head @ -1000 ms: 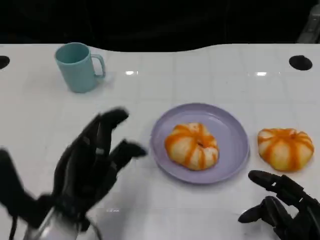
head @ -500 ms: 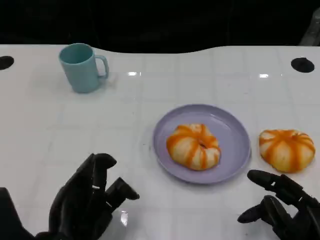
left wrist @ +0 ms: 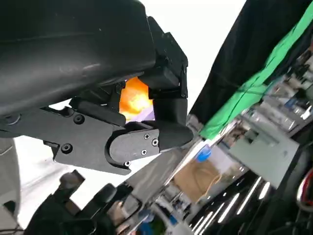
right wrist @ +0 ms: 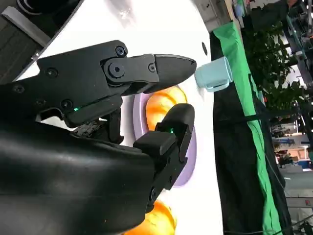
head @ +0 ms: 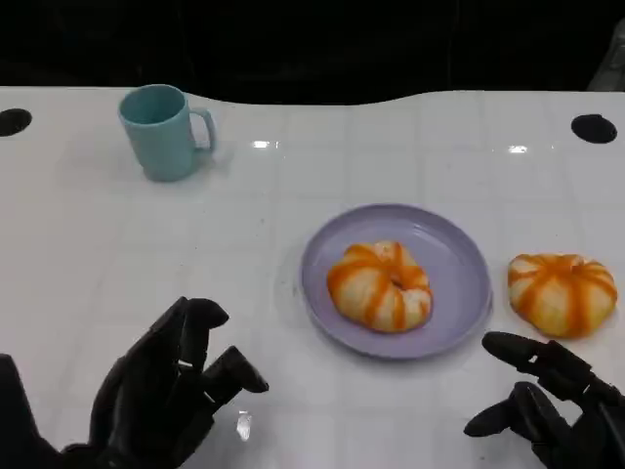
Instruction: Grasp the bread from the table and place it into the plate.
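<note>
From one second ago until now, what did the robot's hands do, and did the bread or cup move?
The left hand pulled back from beside the plate toward the table's near edge, fingers apart and empty. The right hand stayed low near the bread on the table, holding nothing. The bread on the plate and the cup kept their places; the slight shift is the camera's.
</note>
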